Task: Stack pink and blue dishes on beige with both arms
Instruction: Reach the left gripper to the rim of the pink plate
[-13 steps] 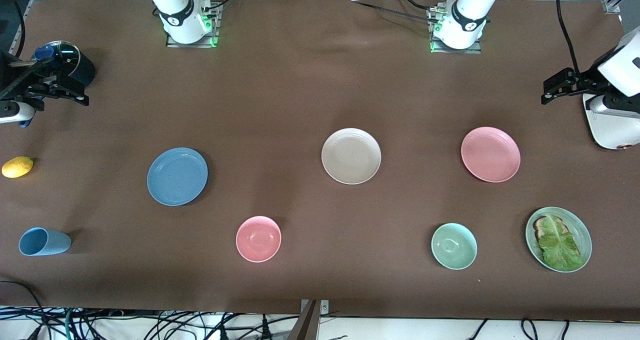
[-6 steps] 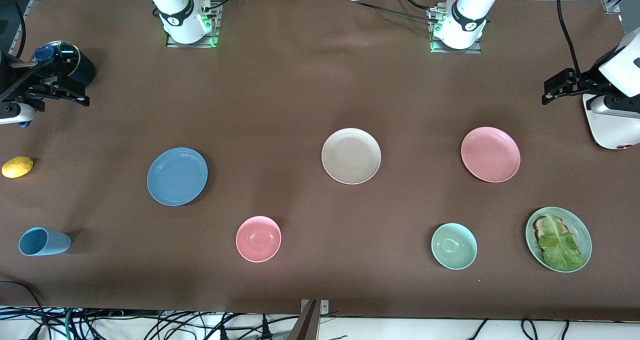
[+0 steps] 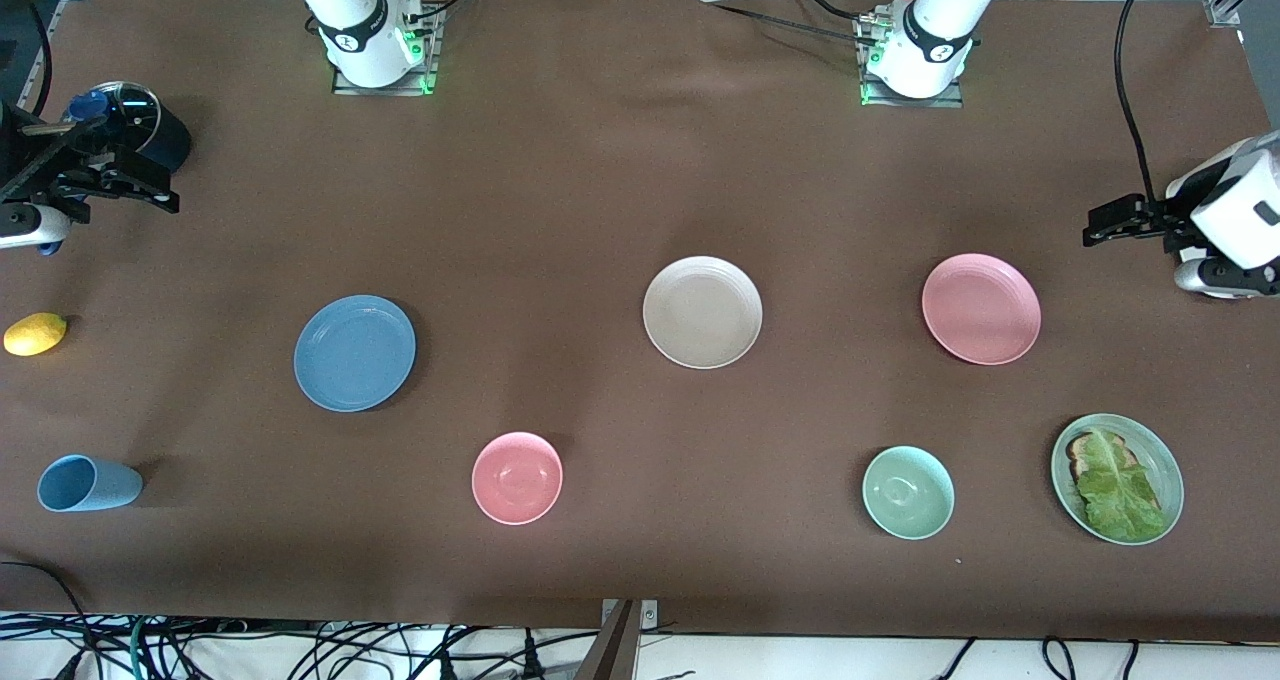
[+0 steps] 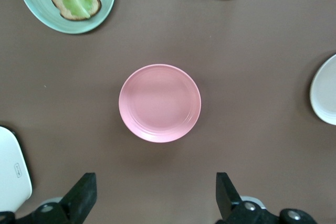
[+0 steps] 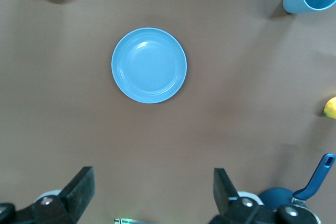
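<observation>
The plain blue plate (image 3: pixel 354 353) lies toward the right arm's end of the table. A beige plate (image 3: pixel 702 312) sits in the middle, and the pink plate (image 3: pixel 981 309) lies toward the left arm's end. All three rest flat and apart on the brown cloth. My left gripper (image 3: pixel 1098 222) hangs open over bare cloth beside the pink plate. In the left wrist view that pink plate (image 4: pixel 159 103) shows ahead of the open left gripper (image 4: pixel 155 195). My right gripper (image 3: pixel 160 185) is open over cloth by a pot. Its wrist view shows the blue plate (image 5: pixel 149 65) ahead of the right gripper (image 5: pixel 152 187).
Nearer the front camera stand a pink bowl (image 3: pixel 517 478), a pale green bowl (image 3: pixel 908 492) and a green plate with bread and lettuce (image 3: pixel 1117 478). A blue cup (image 3: pixel 88 484), a lemon (image 3: pixel 35 334) and a lidded pot (image 3: pixel 130 125) occupy the right arm's end.
The left arm's hand has shifted lower in the front view, closer to the pink plate's level. The right arm and all dishes stay where they were.
</observation>
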### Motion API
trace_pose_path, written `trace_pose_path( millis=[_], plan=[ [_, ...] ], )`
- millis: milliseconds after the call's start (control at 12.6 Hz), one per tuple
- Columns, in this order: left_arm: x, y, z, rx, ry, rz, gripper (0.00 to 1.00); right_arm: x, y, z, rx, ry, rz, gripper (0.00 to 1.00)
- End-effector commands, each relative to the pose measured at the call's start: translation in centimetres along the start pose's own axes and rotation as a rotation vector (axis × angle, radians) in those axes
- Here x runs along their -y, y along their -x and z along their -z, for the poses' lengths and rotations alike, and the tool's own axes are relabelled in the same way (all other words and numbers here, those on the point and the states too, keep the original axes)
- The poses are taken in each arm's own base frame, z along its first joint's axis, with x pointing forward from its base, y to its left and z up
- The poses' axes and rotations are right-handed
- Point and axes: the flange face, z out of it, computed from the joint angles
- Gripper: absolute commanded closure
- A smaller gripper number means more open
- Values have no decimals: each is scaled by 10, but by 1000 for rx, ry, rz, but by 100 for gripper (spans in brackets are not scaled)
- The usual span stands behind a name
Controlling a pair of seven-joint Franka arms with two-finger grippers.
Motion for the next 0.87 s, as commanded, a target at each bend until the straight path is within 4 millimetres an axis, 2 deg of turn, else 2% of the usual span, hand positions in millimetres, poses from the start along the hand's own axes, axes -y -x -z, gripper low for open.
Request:
trace_pose_path(
  millis=[0, 158, 317, 475, 554, 792],
  plan=[
    [14, -26, -23, 49, -10, 2, 0, 1, -2, 12, -39, -6, -1, 0],
    [25, -45, -69, 128, 0, 14, 0, -5, -4, 12, -53, -4, -3, 0],
    [63, -52, -110, 197, 8, 53, 0, -6, -3, 12, -53, -5, -6, 0],
    [83, -55, -143, 239, 27, 74, 0, 0, -4, 13, -56, -2, -4, 0],
    [88, -57, -155, 238, 31, 80, 0, 0, -4, 14, -60, 3, -8, 0],
    [91, -45, -189, 216, 14, 46, 0, -5, -9, 12, -79, -13, -19, 0]
  ],
)
